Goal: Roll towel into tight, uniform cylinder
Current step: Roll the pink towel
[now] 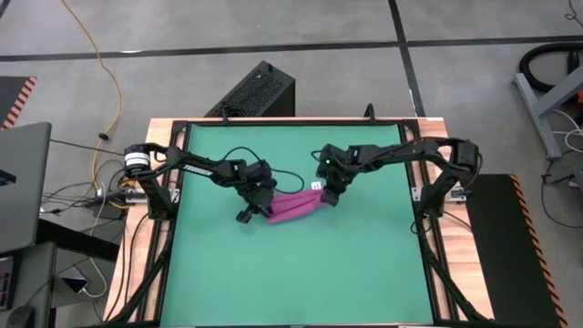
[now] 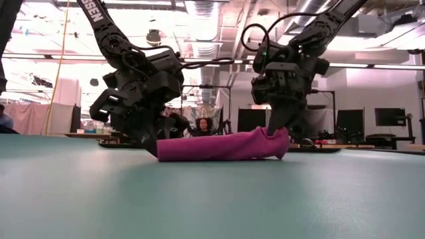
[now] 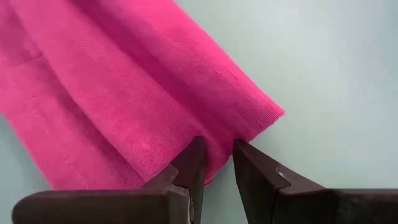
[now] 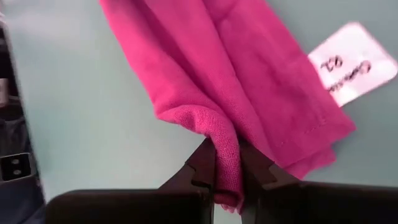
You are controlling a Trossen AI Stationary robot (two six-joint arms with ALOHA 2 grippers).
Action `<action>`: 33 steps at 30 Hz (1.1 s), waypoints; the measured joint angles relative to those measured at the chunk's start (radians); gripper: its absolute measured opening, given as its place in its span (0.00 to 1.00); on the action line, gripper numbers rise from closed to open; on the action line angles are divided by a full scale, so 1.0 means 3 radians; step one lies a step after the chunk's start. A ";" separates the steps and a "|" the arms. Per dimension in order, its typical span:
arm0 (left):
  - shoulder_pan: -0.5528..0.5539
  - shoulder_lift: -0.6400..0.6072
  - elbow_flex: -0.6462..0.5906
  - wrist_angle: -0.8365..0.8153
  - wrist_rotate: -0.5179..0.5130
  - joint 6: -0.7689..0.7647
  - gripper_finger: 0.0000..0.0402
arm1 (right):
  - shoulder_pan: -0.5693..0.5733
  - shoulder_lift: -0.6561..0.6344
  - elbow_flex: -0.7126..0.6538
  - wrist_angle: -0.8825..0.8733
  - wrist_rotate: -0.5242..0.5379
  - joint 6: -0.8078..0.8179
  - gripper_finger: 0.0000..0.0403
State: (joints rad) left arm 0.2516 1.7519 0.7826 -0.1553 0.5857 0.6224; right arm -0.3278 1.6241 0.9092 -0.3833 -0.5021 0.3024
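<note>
The magenta-pink soft cloth towel [image 1: 293, 207], loosely folded into a long band, lies near the middle of the green mat [image 1: 291, 273]. The left gripper is part open at its one end, its other end, beside the white tag [image 4: 353, 62], is pinched by the right gripper [image 4: 227, 165]. Bare mat is left on every side of the towel. Beyond the mat, a ceiling with lights and a seated person [image 2: 201, 125] are seen.

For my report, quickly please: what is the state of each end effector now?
Left end effector: part open at one end of the towel.
Right end effector: closed on the towel's other end, near its white tag.
</note>
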 joint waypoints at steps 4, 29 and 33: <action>-0.0001 0.0001 -0.0004 -0.0013 0.0044 -0.0012 0.18 | -0.0142 -0.0052 0.0001 0.0058 -0.0088 -0.0066 0.13; -0.0004 0.0006 -0.0008 -0.0148 0.0180 -0.0004 0.18 | -0.0602 0.0332 -0.0002 0.0551 0.0078 0.0312 0.12; -0.0004 0.0005 -0.0009 -0.0137 0.0183 0.0009 0.18 | -0.0592 0.0331 0.0000 0.0561 0.0098 0.0364 0.12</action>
State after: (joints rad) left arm 0.2504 1.7535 0.7799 -0.1964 0.6406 0.6252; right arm -0.5054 1.7233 0.9092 -0.2149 -0.4727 0.4117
